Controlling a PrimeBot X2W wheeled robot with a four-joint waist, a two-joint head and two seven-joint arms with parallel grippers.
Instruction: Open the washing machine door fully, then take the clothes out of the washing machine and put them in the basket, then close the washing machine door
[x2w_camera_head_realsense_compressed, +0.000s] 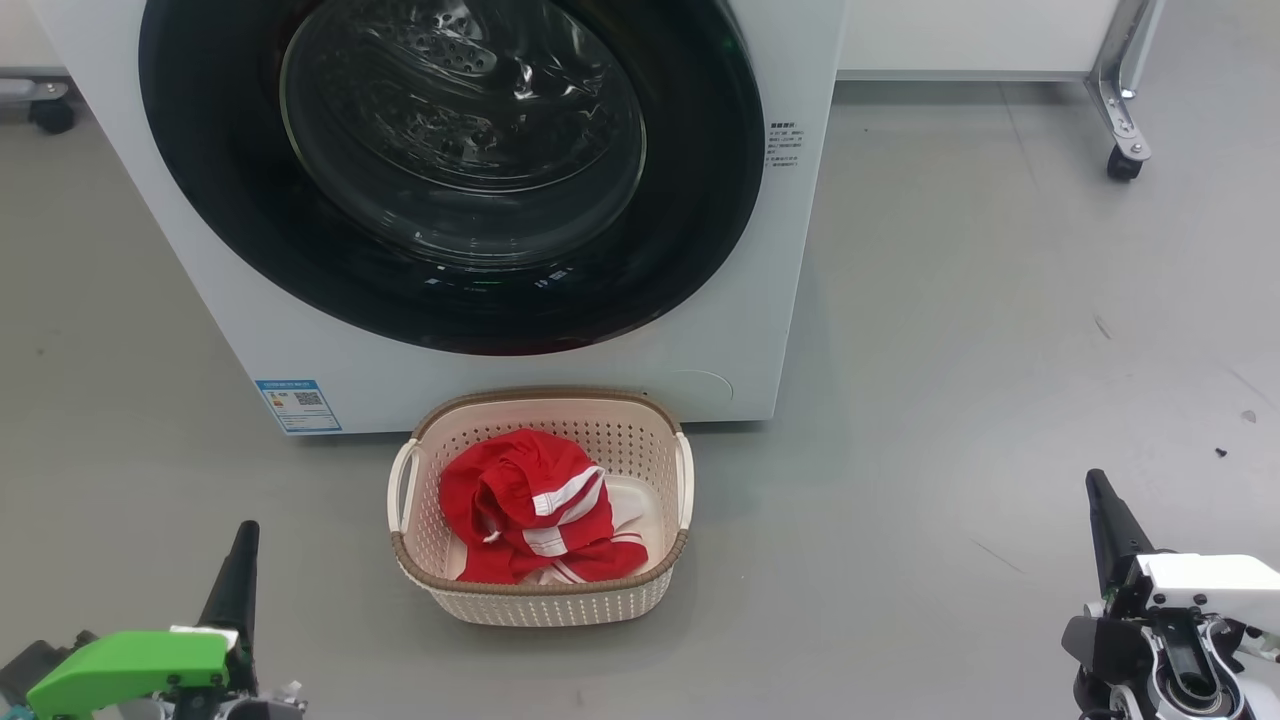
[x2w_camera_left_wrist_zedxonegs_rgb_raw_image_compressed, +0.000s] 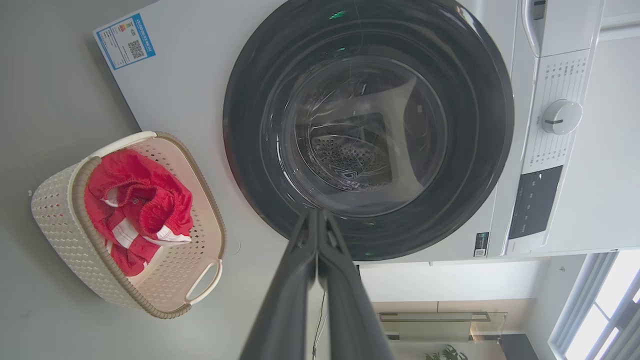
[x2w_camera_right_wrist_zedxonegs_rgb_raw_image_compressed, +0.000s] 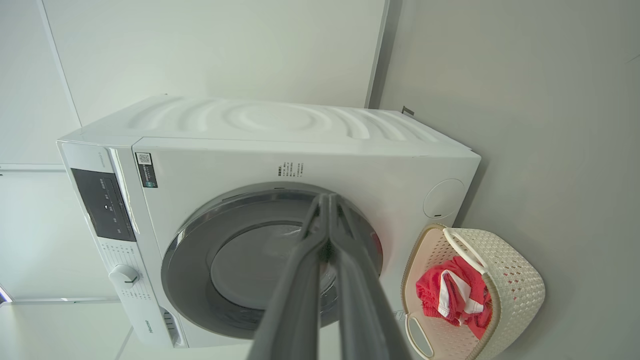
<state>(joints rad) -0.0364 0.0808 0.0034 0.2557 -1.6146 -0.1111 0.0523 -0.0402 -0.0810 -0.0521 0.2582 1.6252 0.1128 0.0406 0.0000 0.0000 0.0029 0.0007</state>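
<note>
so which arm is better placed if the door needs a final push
Left, probably: the left claw lines up with the washing machine door, while the right claw sits off to its side. The door already looks shut, though.

Red white-striped clothes (x2w_camera_head_realsense_compressed: 520, 505); cream basket (x2w_camera_head_realsense_compressed: 545, 600), brown rim; white washing machine (x2w_camera_head_realsense_compressed: 230, 300), black door (x2w_camera_head_realsense_compressed: 200, 190)

Nothing can be read for certain. The washer (x2w_camera_head_realsense_compressed: 780, 300) carries a blue QR-code label (x2w_camera_left_wrist_zedxonegs_rgb_raw_image_compressed: 125, 41) up and left of the left gripper (x2w_camera_left_wrist_zedxonegs_rgb_raw_image_compressed: 316, 212). Fine black print (x2w_camera_right_wrist_zedxonegs_rgb_raw_image_compressed: 291, 169) stands just above the right gripper (x2w_camera_right_wrist_zedxonegs_rgb_raw_image_compressed: 327, 197), too small to read.
</note>
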